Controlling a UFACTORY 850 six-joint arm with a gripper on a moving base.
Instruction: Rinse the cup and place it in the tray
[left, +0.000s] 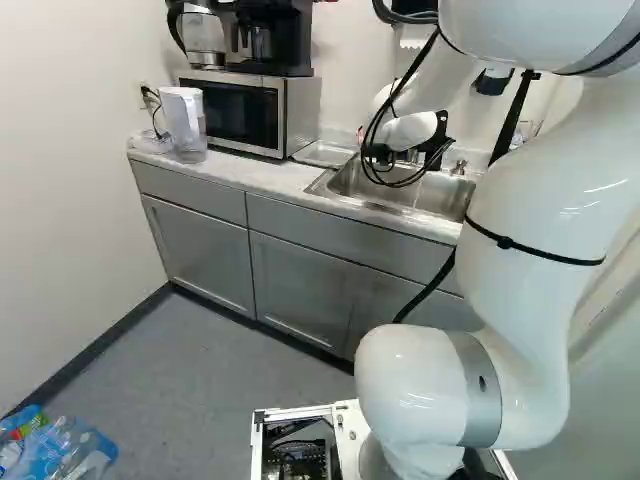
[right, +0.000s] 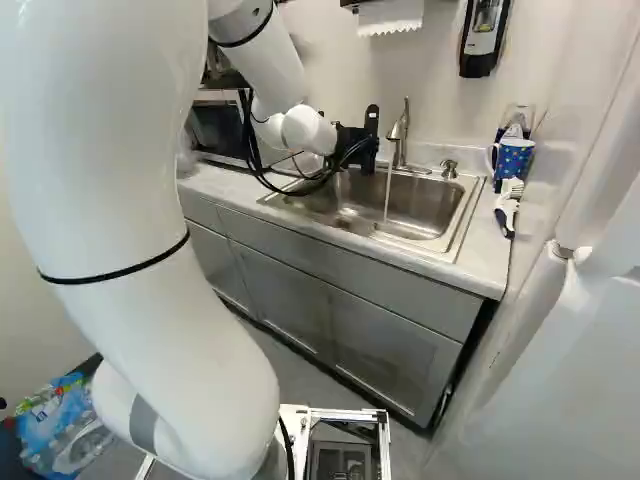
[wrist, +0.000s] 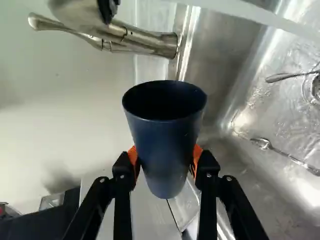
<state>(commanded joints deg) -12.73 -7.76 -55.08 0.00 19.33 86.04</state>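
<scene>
Nearest the camera, the pincer grips the dark blue cup between orange pads. With the fingers at six o'clock from the cup, its mouth faces twelve; the inside is too dark to read. The faucet is near it, at about twelve, and water runs into the sink. A spoon lies there at three o'clock from the cup; another utensil is at two, beside the drain.

In the right base view, a patterned blue mug stands at two o'clock on the counter. In the left base view, a shallow tray sits at twelve, a clear pitcher at ten, a coffee carafe at eleven, and plastic bottles with a bright label at eight.
</scene>
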